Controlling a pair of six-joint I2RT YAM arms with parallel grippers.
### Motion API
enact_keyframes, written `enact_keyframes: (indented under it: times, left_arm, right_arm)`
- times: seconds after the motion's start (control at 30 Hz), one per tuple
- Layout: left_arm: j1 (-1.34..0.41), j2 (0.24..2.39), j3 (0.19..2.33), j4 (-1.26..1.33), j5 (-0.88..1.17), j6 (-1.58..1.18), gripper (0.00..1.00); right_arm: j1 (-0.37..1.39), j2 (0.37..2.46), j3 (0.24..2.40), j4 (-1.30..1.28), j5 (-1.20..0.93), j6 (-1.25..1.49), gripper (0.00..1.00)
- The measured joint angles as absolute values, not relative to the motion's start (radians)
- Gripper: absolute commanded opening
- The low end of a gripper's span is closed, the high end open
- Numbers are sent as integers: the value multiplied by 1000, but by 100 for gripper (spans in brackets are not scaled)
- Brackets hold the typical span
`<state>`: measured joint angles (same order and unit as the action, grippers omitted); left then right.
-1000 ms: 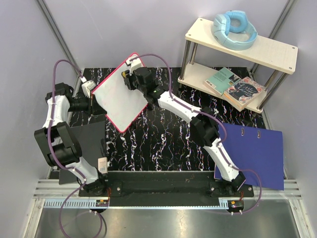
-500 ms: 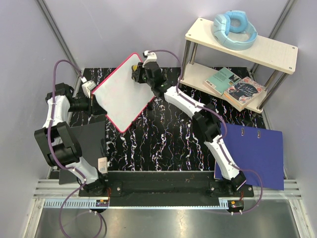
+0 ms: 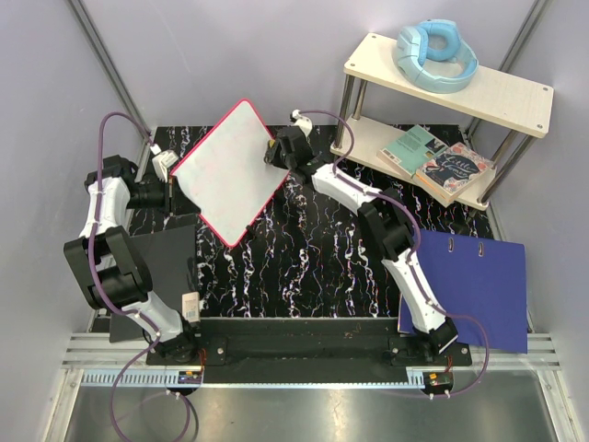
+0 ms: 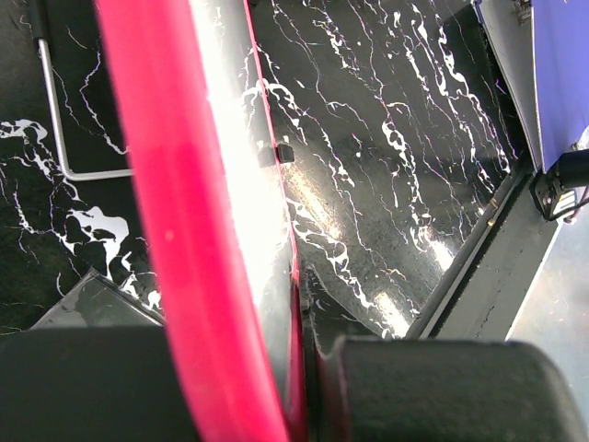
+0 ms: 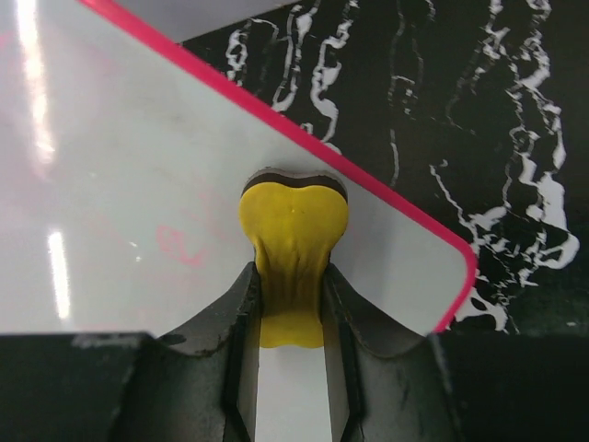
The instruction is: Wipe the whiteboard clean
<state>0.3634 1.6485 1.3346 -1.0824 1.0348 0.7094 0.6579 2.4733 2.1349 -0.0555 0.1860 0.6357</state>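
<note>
Top external: left tool (image 3: 173, 187) tight on whiteboard (image 3: 230, 170), right tool (image 5: 291, 281) tight on yellow eraser (image 5: 293, 226); headphones (image 3: 434, 53) atop shelf (image 3: 502, 95).

Bright, even light; glare streaks the whiteboard (image 5: 120, 184), whose near rim looks blurred.

blue headphones (image 3: 435, 53) atop shelf (image 3: 515, 97), books (image 3: 437, 161) below, folder (image 3: 479, 285) nearby
</note>
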Motion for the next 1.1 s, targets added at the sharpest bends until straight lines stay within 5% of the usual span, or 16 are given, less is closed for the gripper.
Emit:
enact_keyframes:
  times: [0.53,0.9,1.1]
  left_arm:
    - [361,1631,1331,-1083,1023,762,0]
    - [360,1624,1319,-1080,1016,773,0]
    - [360,1624,1319,-1083,1016,763,0]
  right_arm:
    - [647,2453,2048,84,157,617,0]
    - [705,2619,2540,91,116,606,0]
    - [709,2614,2477,168,128,626,0]
